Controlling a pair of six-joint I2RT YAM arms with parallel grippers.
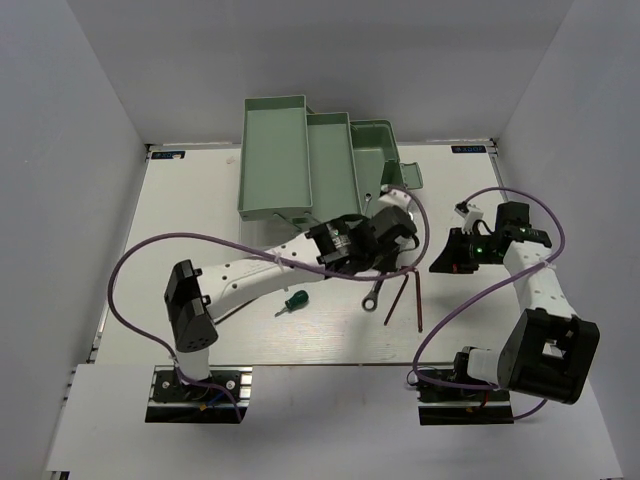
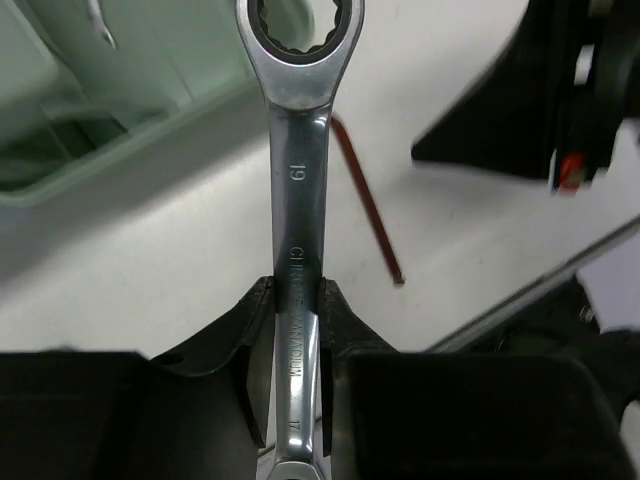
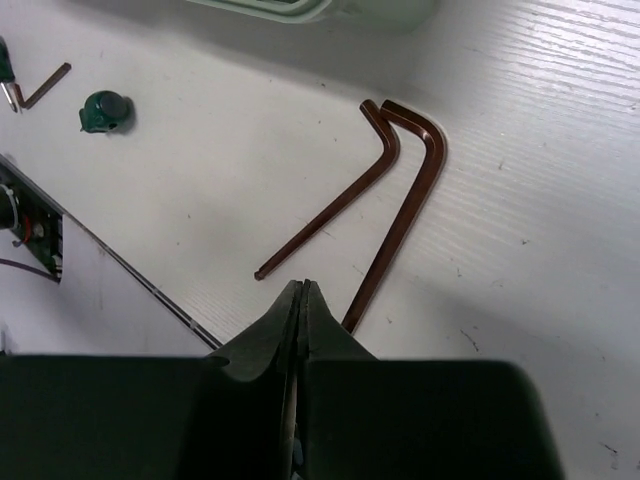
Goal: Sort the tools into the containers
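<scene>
White table [image 1: 190,200]; left tool [image 2: 297,300] clamped on the silver wrench [image 2: 300,150].
Carry it level, with the shank squarely pinched, toward the mint toolbox [image 1: 275,140] just beyond it on the far side, lifting clear of the tray rim. Hex keys [image 3: 330,215] lie underneath. The right tool [image 3: 300,295], pinched shut and empty, crowds the right side.

- Left arm [image 1: 250,278]: base bolted at the near edge, upper link rising, forearm reaching right and away toward mid-table
- Left gripper [image 2: 297,300]: fingers clamped on the shank of a silver wrench [image 2: 298,170] (ring end projecting beyond the fingertips)
- Right arm [image 1: 535,290]: folded sharply at the elbow, forearm running toward the far side, wrist turned to the left
- Right gripper [image 3: 302,300]: fingers pressed together along their whole length
</scene>
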